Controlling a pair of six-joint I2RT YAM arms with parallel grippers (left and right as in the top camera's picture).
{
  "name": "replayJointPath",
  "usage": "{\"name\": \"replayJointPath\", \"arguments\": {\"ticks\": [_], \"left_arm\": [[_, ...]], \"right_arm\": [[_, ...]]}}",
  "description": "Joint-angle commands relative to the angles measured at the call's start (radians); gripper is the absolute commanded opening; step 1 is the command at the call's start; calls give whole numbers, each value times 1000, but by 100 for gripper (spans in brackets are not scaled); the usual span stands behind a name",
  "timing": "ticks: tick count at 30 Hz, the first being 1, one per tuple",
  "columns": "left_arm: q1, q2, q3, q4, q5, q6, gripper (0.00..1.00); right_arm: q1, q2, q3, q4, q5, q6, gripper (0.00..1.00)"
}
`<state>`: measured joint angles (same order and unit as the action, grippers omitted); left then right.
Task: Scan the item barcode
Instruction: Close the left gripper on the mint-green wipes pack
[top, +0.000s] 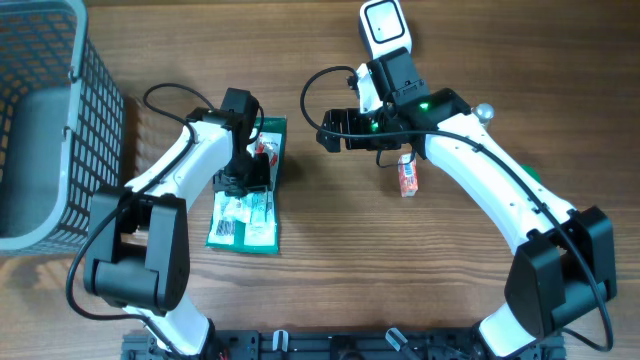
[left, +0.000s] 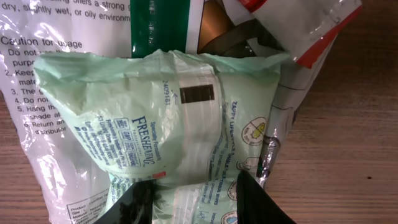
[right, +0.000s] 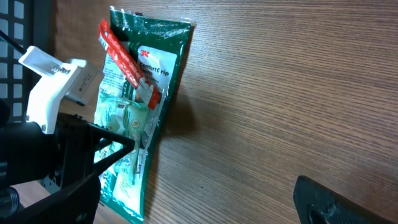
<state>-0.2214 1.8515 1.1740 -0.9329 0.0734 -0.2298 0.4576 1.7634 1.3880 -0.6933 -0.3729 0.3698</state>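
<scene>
A pale green wipes packet (left: 155, 118) with a dark barcode strip (left: 196, 94) lies on top of a pile of packets (top: 245, 218). My left gripper (left: 196, 202) is low over it. Its two black fingers (left: 134, 202) stand apart on either side of the packet's near end. In the right wrist view the same pile shows as a dark green pack (right: 165, 53) with a red-trimmed one (right: 121, 53) on it. My right gripper (top: 335, 132) hovers wide open to the right of the pile, with only bare table between its fingertips (right: 329, 202).
A grey mesh basket (top: 40, 120) fills the left edge. A white scanner (top: 385, 25) stands at the back, by the right arm. A small orange packet (top: 407, 178) lies under the right forearm. A white instruction-printed pack (left: 37, 68) lies beneath the wipes.
</scene>
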Motion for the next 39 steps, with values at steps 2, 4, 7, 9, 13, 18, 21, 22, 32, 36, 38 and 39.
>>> {"name": "replayJointPath", "arguments": {"ticks": [2, 4, 7, 9, 13, 18, 21, 22, 32, 36, 38, 39], "left_arm": [[3, 29, 12, -33, -37, 6, 32], [3, -32, 51, -58, -35, 5, 34], [3, -144, 70, -90, -18, -37, 43], [3, -188, 70, -137, -19, -71, 50], [3, -182, 14, -182, -23, -103, 41], [4, -182, -131, -56, -48, -146, 27], [4, -182, -169, -10, -48, -145, 28], [4, -182, -185, 13, -48, -145, 29], [4, -182, -317, 134, -48, -160, 41], [4, -196, -258, 55, -48, -160, 44], [4, -222, -189, -12, -48, -151, 46], [4, -240, -157, -39, -48, -151, 48]], "right_arm": [[2, 14, -8, 3, 14, 4, 100], [2, 14, -8, 3, 14, 4, 100], [2, 14, -8, 3, 14, 4, 99], [2, 14, -8, 3, 14, 4, 100], [2, 14, -8, 3, 14, 4, 100], [2, 14, -8, 3, 13, 4, 100], [2, 14, -8, 3, 14, 4, 99], [2, 14, -8, 3, 14, 4, 100], [2, 14, -8, 3, 14, 4, 100], [2, 14, -8, 3, 14, 4, 100], [2, 14, -8, 3, 14, 4, 100], [2, 14, -8, 3, 14, 4, 100]]}}
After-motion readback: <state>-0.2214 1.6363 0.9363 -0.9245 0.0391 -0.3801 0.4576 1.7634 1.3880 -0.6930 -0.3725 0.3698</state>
